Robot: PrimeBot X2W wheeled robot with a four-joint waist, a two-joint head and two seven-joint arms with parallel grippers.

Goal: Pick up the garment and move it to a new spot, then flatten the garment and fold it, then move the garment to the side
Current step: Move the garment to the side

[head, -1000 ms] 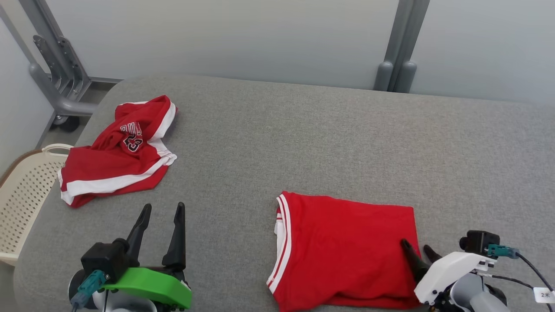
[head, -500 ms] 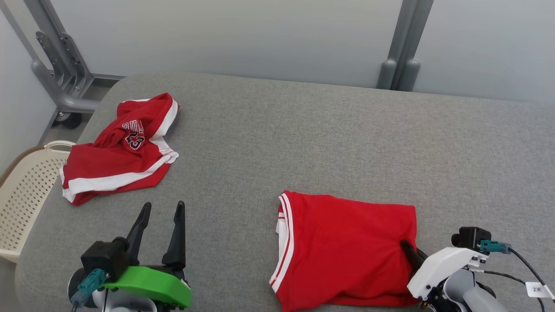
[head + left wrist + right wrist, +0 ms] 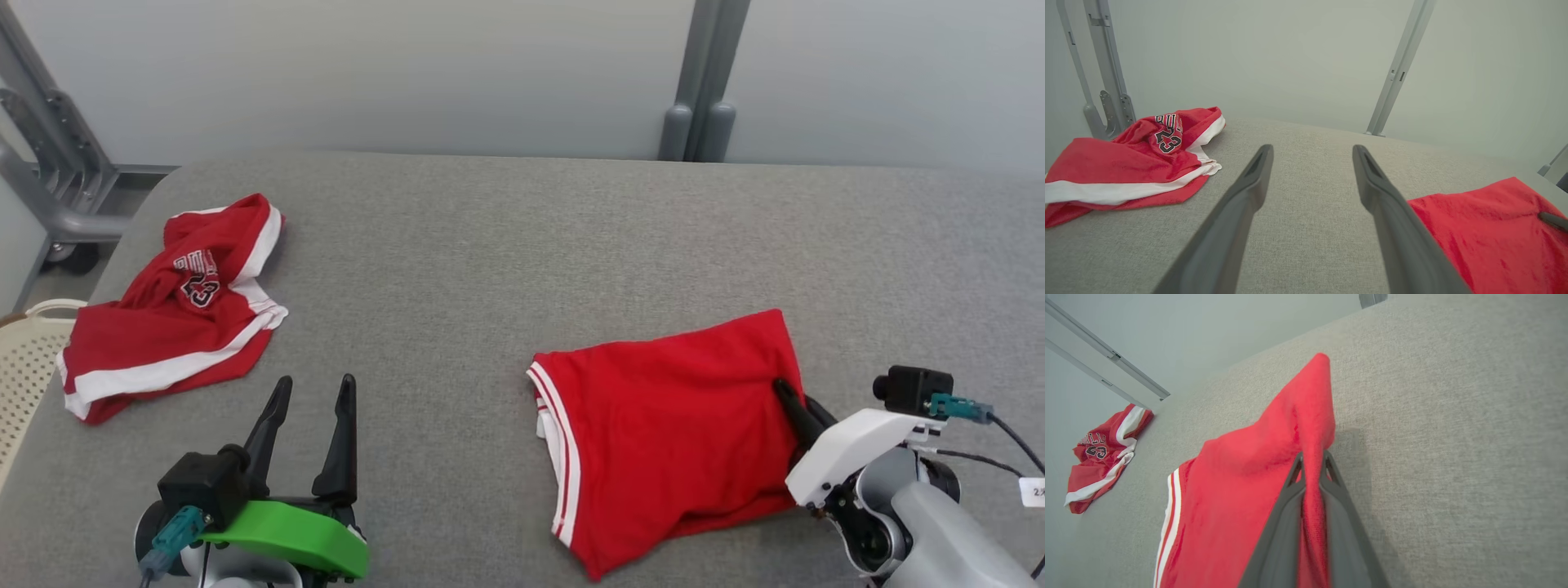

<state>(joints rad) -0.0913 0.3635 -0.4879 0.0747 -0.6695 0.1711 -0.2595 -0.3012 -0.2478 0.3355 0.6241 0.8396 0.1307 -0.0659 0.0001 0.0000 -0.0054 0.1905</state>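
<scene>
The folded red garment (image 3: 669, 425) with white-striped trim lies at the table's front right. My right gripper (image 3: 788, 392) is shut on its right edge. In the right wrist view the cloth (image 3: 1241, 498) is pinched between the two fingers of the right gripper (image 3: 1312, 457) and rises in a peak above the table. My left gripper (image 3: 314, 384) stands open at the front left, nothing between its fingers (image 3: 1257, 175). In the left wrist view the garment (image 3: 1486, 228) lies to the right.
A second, crumpled red and white jersey (image 3: 175, 310) lies at the table's left, also in the left wrist view (image 3: 1135, 167) and the right wrist view (image 3: 1102, 453). A cream perforated basket (image 3: 24, 367) stands off the left edge. The grey padded table (image 3: 490, 245) backs onto a wall with metal posts.
My right gripper has shut on the garment's right edge and pulled it up and away from me, tilting the garment. The head camera has shifted. The left gripper has moved slightly.
</scene>
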